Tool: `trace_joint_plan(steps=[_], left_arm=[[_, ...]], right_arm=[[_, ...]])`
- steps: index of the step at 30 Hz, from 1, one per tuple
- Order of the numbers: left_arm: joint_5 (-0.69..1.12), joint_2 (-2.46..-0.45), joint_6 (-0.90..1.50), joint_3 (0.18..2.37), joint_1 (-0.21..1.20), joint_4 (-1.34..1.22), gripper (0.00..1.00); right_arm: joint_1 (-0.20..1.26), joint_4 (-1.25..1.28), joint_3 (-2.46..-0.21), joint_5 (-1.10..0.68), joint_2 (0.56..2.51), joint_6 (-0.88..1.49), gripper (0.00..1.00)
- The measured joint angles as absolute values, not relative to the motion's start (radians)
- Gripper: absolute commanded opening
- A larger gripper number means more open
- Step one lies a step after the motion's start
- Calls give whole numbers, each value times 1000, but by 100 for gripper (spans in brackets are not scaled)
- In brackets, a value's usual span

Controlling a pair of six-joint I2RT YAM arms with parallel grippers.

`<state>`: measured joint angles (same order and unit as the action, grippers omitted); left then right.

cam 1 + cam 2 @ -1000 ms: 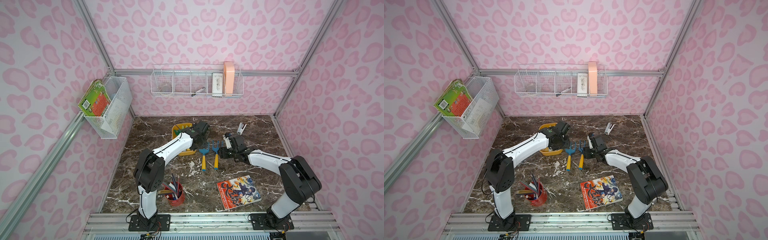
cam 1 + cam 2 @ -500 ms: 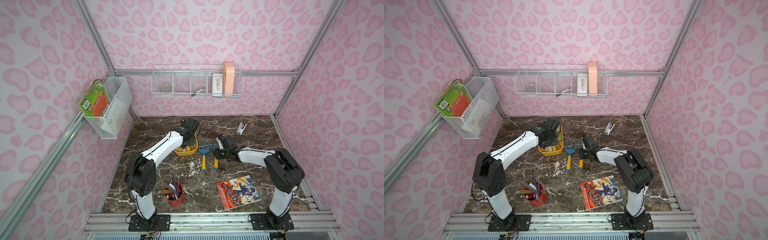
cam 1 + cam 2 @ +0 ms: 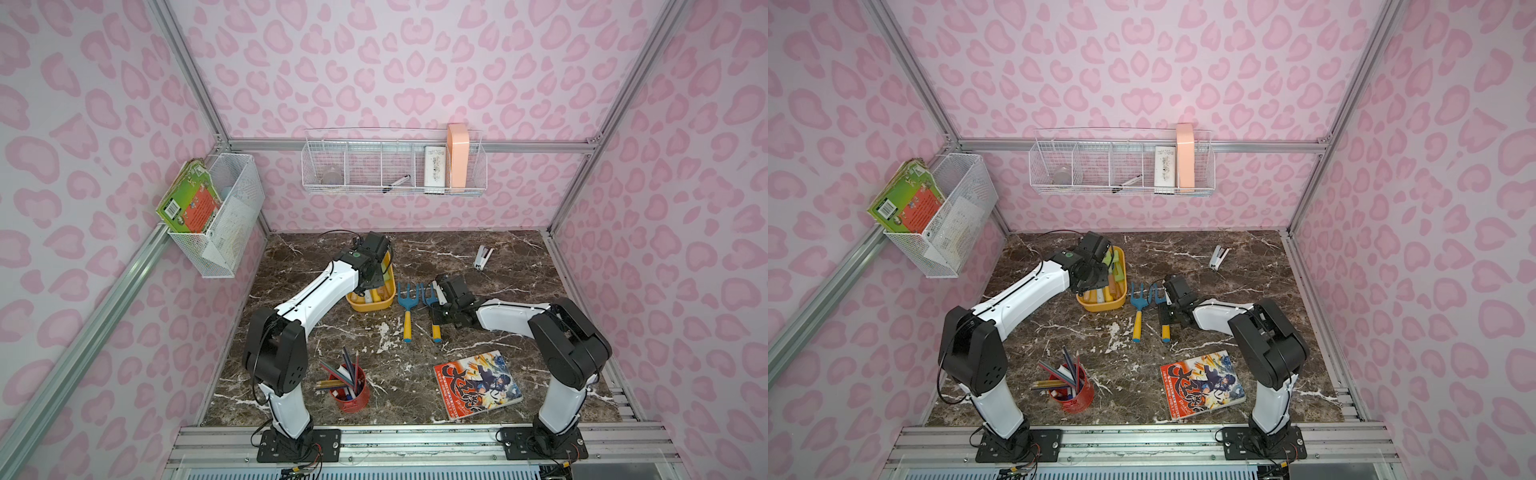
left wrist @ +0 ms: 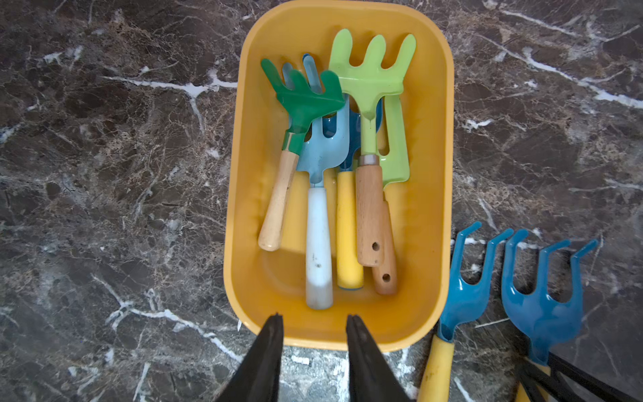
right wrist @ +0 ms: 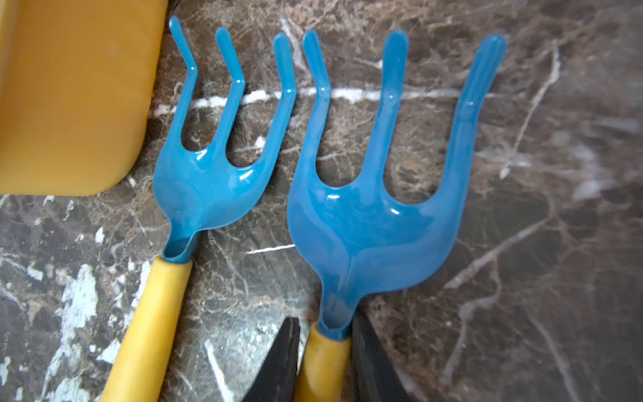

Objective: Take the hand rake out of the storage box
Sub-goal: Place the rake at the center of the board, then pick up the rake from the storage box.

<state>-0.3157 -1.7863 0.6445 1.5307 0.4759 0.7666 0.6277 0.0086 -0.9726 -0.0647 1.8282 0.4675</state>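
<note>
Our left gripper [image 4: 313, 316], jaws part-open and empty, hangs nearest the yellow-orange plastic storage box [image 4: 431, 209], where the dark-green wooden-handled hand rake [image 4: 291, 144] lies lengthwise, handle toward it; our right gripper [image 5: 323, 323] pinches a blue yellow-handled rake [image 5: 365, 226] outside.

Both top views look steeply down from high at the front over the whole marble surface [image 3: 498, 266], nearly identical. The left wrist view looks down from close above, past the left tool [image 4: 313, 316], into the storage box [image 4: 243, 209]. The right wrist view sits very near behind the right tool [image 5: 323, 323], facing a blue hand rake [image 5: 365, 226] and its twin [image 5: 208, 188]; both wrist views share these.
</note>
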Motion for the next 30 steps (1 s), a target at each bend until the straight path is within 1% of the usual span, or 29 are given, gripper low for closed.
trace_joint_plan(steps=[4,7,11,15,19,23,30], left_arm=[[-316,-1785,645,1529,470,765,36],[-316,-1785,645,1529,466,764,36],[-316,-1795,640,1535,460,765,36],[-308,-1838,625,1561,454,764,37],[-299,-1886,611,1581,449,765,38],[-263,-1935,603,1591,431,752,38],[-194,-2030,607,1652,418,702,38]], right_arm=[[634,13,-962,-65,1822,474,28],[634,14,-960,-65,1822,476,32],[635,13,-960,-64,1812,489,45],[625,4,-960,-65,1762,489,51],[587,-10,-958,-64,1679,485,54],[527,-25,-939,-64,1597,467,55],[449,-33,-899,-70,1551,440,57]])
